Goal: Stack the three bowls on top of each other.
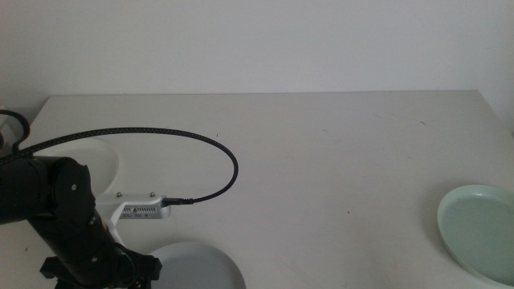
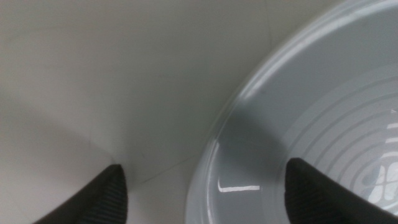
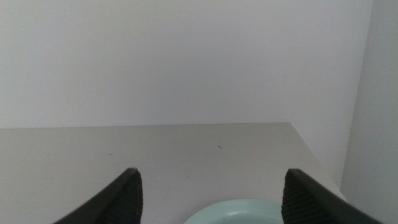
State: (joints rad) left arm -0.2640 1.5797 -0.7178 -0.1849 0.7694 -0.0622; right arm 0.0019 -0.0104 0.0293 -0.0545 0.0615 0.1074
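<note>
1. We see a pale table point(image 1: 321, 152) w/ three shallow bowls, well apart.
2. Left arm point(image 1: 56, 217) comes in at front left; its black cable point(image 1: 201, 144) loops over the table.
3. Mint green bowl point(image 1: 482, 233) at right edge. Grey-blue bowl point(image 1: 197, 269) front left. Cream-white bowl point(image 1: 104, 164) behind the arm, partly hidden.
4. Left gripper point(image 2: 202, 186): jaws spread, straddling the grey-blue rim.
5. Right gripper point(image 3: 211, 193): jaws apart, empty, in front of the mint bowl.
</note>
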